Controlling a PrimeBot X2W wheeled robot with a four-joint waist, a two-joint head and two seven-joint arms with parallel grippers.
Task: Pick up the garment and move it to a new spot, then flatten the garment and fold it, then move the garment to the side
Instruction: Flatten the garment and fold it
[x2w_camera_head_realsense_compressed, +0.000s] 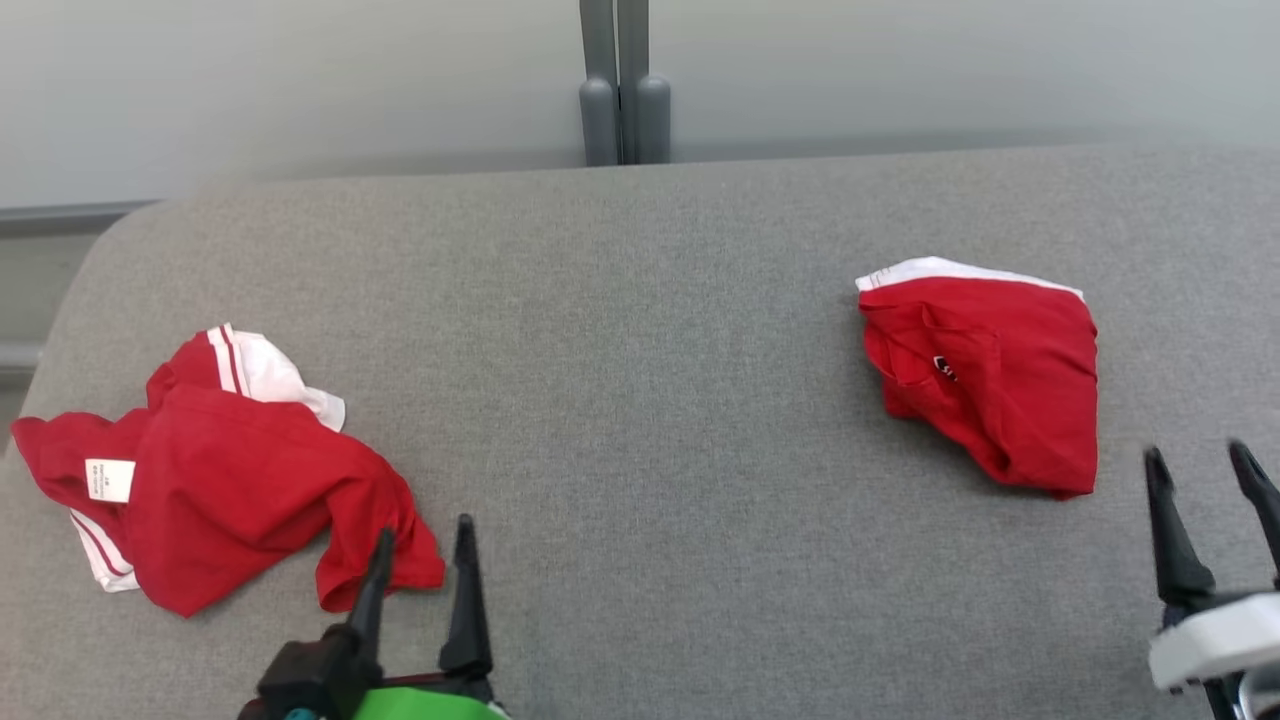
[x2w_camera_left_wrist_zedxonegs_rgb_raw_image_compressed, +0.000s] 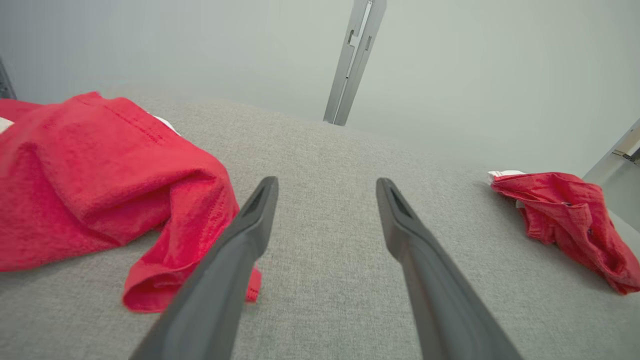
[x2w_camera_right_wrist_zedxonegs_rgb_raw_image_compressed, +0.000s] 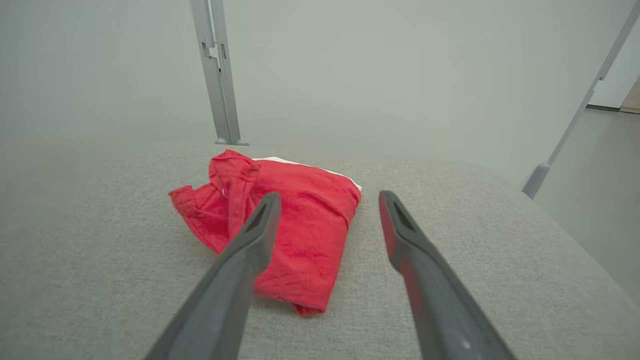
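- Grey fabric surface (x2w_camera_head_realsense_compressed: 640, 400)
- crumpled red shirt (x2w_camera_head_realsense_compressed: 220, 470) far left beside left gripper (x2w_camera_head_realsense_compressed: 425, 528), soft and floppy, I'd pinch a hem
- folded red garment (x2w_camera_head_realsense_compressed: 985, 380) near right gripper (x2w_camera_head_realsense_compressed: 1197, 452)
- both grippers wide open, empty

two red garments, a crumpled garment (x2w_camera_head_realsense_compressed: 215, 470) and a folded garment (x2w_camera_head_realsense_compressed: 985, 375); two claws, left claw (x2w_camera_head_realsense_compressed: 425, 528) and right claw (x2w_camera_head_realsense_compressed: 1197, 451).
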